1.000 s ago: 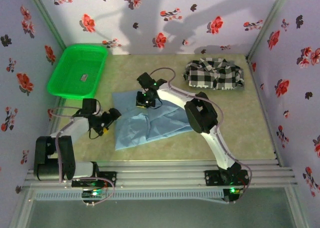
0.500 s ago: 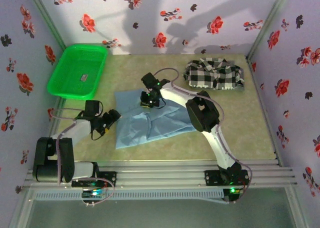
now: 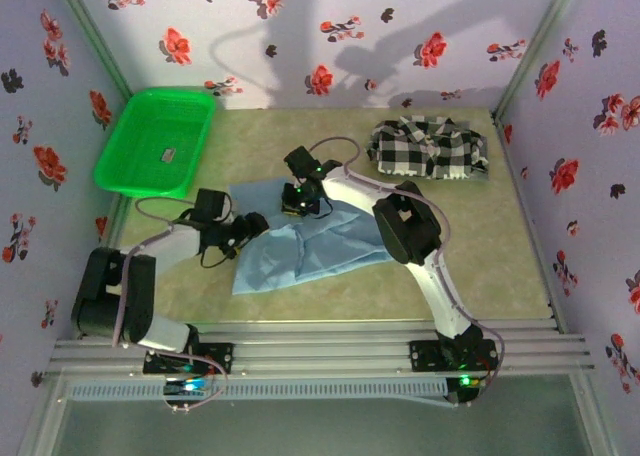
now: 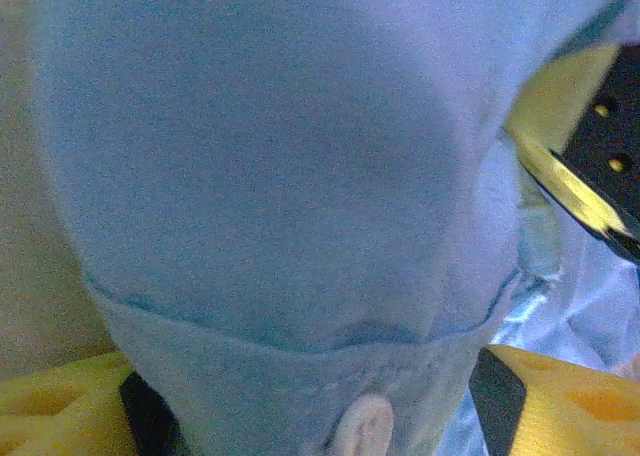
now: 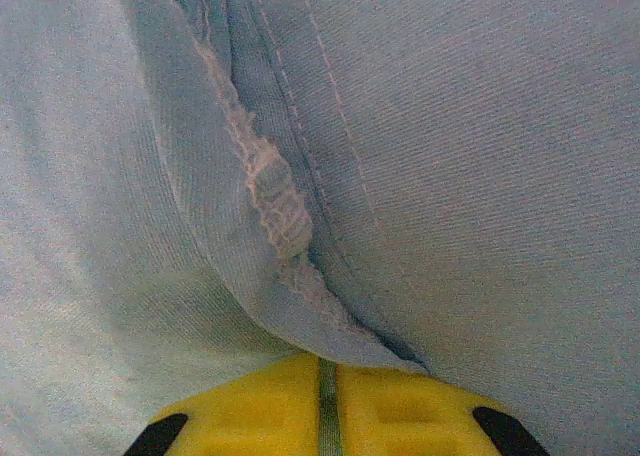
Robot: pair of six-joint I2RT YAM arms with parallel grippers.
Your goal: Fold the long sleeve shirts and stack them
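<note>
- Top external: the light blue shirt (image 3: 320, 246) lies spread, still rumpled, on the table (image 3: 480, 236) in front of the arms. The black-and-white checked shirt (image 3: 430, 146) sits in a folded bundle well apart at the far right, and the green basket (image 3: 125, 141) stands at the far left. The left gripper (image 3: 245, 231) is at the blue shirt's left edge, and the right gripper (image 3: 297, 201) is on its far edge. I judge the task to be partway along, with the checked shirt folded, the blue shirt being folded and nothing stacked.
- Left wrist: blue cloth (image 4: 280, 156) with a stitched hem bulges up between the left gripper's (image 4: 310, 416) yellow fingers (image 4: 560, 396). They stand wide apart, so this gripper is released, not yet clamped. A small pale disc low in the cloth may be a button.
- Right wrist: the right gripper's (image 5: 325, 396) yellow fingers meet at a thin line. They are clenched on a doubled, double-stitched edge of the blue shirt (image 5: 450, 126), which has a frayed seam beside it.
- The next move probably calls for the left fingers to close on the hem. Both arms can then lift evenly, so the soft cloth folds flat rather than bunching.
</note>
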